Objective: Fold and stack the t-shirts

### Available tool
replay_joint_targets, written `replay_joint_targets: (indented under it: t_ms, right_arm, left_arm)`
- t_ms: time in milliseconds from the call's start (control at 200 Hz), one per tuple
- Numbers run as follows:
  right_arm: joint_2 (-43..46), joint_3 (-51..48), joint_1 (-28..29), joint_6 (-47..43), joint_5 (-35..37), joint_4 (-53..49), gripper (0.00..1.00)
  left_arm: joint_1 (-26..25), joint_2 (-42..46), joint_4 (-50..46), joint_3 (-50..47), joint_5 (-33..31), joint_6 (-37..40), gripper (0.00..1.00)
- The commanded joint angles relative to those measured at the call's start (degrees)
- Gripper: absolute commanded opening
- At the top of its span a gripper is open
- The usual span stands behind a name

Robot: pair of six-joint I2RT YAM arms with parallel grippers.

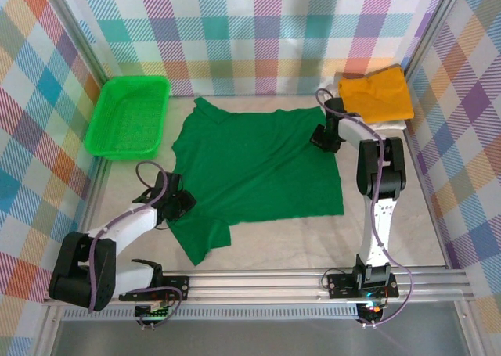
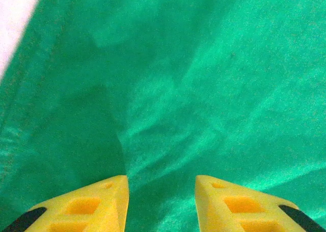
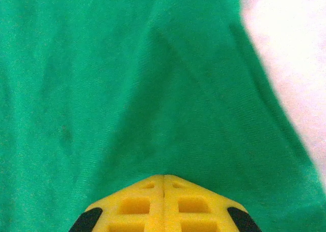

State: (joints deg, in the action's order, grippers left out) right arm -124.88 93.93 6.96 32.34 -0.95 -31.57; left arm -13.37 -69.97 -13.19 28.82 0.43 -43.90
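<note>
T-shirts (image 1: 258, 160), three: green shirt (image 3: 102, 89) gripped by right pincer (image 3: 163, 177), left pincer (image 2: 161, 183) half-open, yellow shirt (image 1: 380, 94) atop white shirt (image 1: 391, 124).

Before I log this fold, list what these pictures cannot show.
- Top view: white t-shirt, mostly covered by the yellow t-shirt.
- Top view: green t-shirt, its far right corner under the right gripper.
- Left wrist view: whether the left gripper touches cloth; depth unclear.
</note>
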Motion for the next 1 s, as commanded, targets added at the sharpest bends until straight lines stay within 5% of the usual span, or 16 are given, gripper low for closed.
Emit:
replay_joint_targets:
  t_ms: [0, 140, 320, 560, 1000]
  right_arm:
    - [6.0, -5.1, -0.5, -0.6, -4.1, -0.8, 0.00]
    - [18.7, -16.2, 0.0, -0.9, -11.4, 3.6, 0.11]
    - [37.1, -33.1, 3.2, -1.6, -10.6, 6.4, 0.21]
    - [49.0, -49.9, 6.6, -2.7, -6.3, 6.2, 0.31]
    - [46.0, -49.9, 6.6, -3.4, -4.6, 9.5, 0.38]
  left_arm:
    - [-0.3, 2.0, -4.9, 5.1, -3.8, 2.1, 0.40]
    - [-0.6, 7.3, -15.8, 10.0, -1.1, 1.7, 0.43]
    - [-1.6, 20.0, -34.6, 6.7, 3.3, -8.1, 0.45]
    - [-12.0, 32.6, -51.1, 0.9, 4.1, -23.1, 0.54]
    - [-31.7, 20.9, -37.5, -3.3, 7.2, -35.6, 0.51]
